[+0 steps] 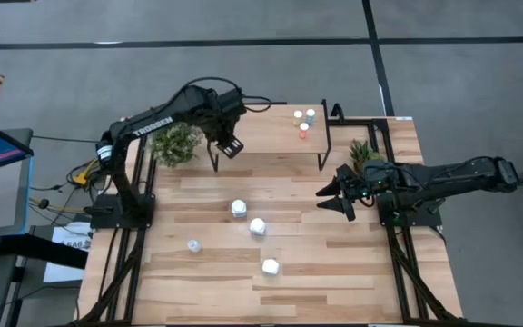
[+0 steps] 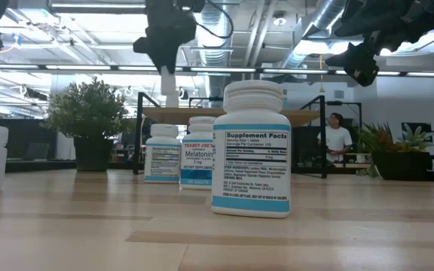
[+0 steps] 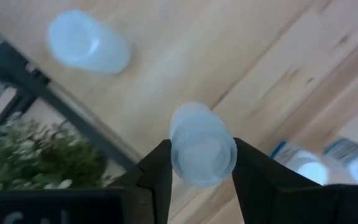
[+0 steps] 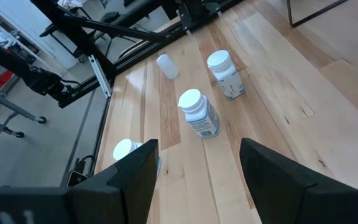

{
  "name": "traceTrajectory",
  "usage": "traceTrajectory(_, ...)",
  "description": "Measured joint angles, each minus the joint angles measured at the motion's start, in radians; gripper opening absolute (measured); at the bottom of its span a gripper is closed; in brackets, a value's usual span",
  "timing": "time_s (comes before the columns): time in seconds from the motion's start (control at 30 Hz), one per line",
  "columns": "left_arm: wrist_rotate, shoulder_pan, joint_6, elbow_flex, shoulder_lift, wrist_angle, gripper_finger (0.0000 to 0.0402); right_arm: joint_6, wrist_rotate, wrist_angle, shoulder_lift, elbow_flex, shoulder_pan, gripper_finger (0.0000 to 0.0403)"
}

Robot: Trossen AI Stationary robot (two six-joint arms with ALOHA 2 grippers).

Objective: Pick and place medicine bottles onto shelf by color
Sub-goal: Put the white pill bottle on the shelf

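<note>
My left gripper [image 1: 230, 145] hangs over the left end of the shelf [image 1: 275, 136], shut on a pale-blue bottle [image 3: 201, 146]. Another pale-blue bottle [image 3: 86, 40] stands on the shelf board near its left edge. It is hidden under the arm in the high view. Three tiny bottles [image 1: 303, 121] stand at the shelf's right end. Three white bottles [image 1: 239, 209] [image 1: 257, 227] [image 1: 271, 266] and one pale-blue bottle [image 1: 193, 245] stand on the table. My right gripper [image 1: 334, 195] is open and empty above the table, right of the white bottles. My left gripper pinches the pale-blue bottle by its two opposite sides [image 3: 173, 155] between its two fingers. The fingers come from above, pointing down. The bottle is upright, its top toward the wrist camera, and is lifted clear above the shelf board [image 2: 170, 79].
A potted plant [image 1: 176, 143] stands left of the shelf and another [image 1: 363, 154] to its right. The shelf's black frame legs [image 1: 325, 150] stand on the table. The near white bottle [image 2: 251, 147] fills the low view's middle. A person sits in the room behind.
</note>
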Motion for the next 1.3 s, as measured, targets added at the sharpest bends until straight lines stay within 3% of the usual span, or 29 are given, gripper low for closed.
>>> traceTrajectory(0.5, 0.007, 0.115, 0.110, -0.006, 0.002, 0.011, 0.0115, 0.000, 0.000, -0.002, 0.000, 0.000, 0.000, 0.0249)
traceTrajectory(1.3, 0.051, 0.126, 0.155, -0.032, 0.034, 0.028, 0.0116, 0.000, 0.000, -0.016, 0.000, 0.000, 0.000, 0.0249)
